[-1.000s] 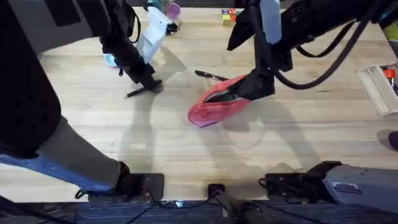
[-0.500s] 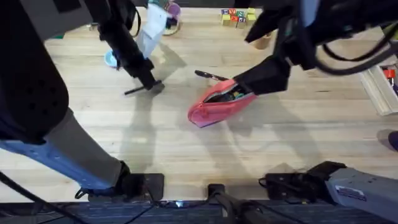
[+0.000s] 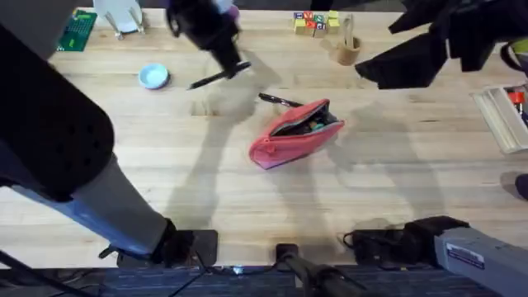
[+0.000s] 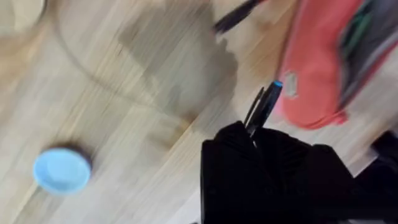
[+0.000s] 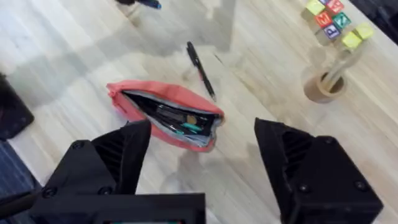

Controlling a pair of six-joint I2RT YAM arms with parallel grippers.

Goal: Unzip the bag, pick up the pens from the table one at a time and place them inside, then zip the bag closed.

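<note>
Between the left gripper's (image 4: pixel 258 134) closed fingers, a black pen (image 3: pixel 219 77) is held above the table (image 3: pixel 165 165).
Its long axis points past the fingertips toward the unzipped pink bag (image 3: pixel 295 134); the right gripper (image 5: pixel 202 165) is spread wide, empty, bag and second pen (image 5: pixel 201 70) seen beyond.

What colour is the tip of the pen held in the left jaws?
Blue; the thin black pen shows it best in the left wrist view.
</note>
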